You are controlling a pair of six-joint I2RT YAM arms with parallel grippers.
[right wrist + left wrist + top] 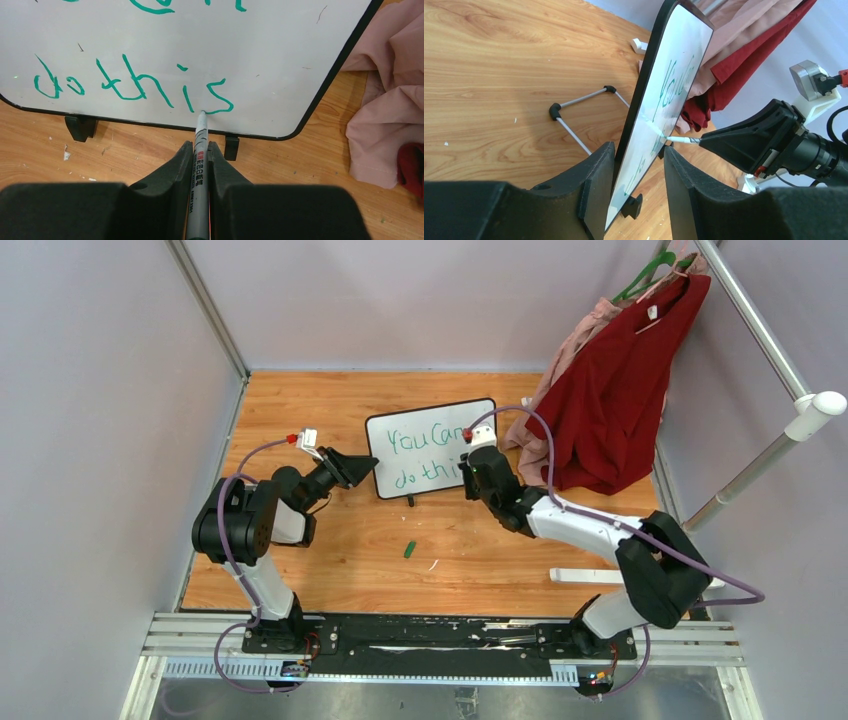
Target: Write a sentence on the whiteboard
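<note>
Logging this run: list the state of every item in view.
whiteboard: upright on its feet
sentence: written, final s drawn
marker: uncapped, tip touching whiteboard
right end effector: shut on marker
left end effector: straddling whiteboard's edge, grip unclear
green cap: lying loose
red garment: hanging

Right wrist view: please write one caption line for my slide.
Right tool grips a marker, its tip on the whiteboard at the final "s" of the green sentence.

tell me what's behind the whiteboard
Behind the whiteboard a thin wire stand rests on the wooden table, with a small white piece farther back. The board's rear face and where the stand joins it are hidden.
</note>
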